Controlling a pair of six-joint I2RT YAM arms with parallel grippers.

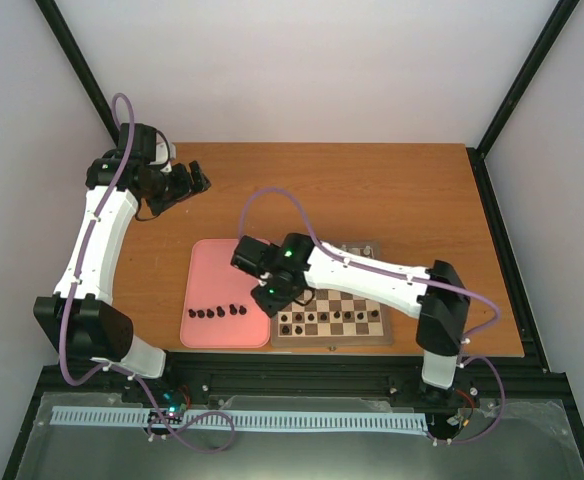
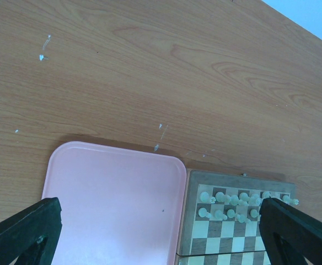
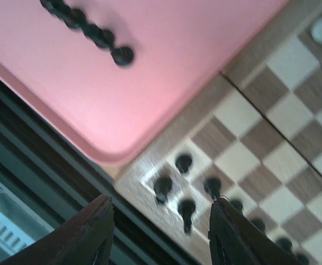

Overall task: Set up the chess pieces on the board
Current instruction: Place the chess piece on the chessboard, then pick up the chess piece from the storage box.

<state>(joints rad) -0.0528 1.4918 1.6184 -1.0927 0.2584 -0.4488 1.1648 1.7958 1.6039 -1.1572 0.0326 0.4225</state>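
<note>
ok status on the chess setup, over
Left gripper open, parked back-left. Right gripper open, empty, over near-left corner of the board. Row of chess pieces on the pink tray, others on near ranks. Nothing blocking.

Robot lab cell: white panels [image 1: 312, 70], black frame [image 1: 524, 75], wooden table [image 1: 392, 190].

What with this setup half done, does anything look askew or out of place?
Nothing looks spilled or damaged. A short row of black chess pieces sits on the pink tray, not the board. The right wrist view is too blurred to judge tilt.
</note>
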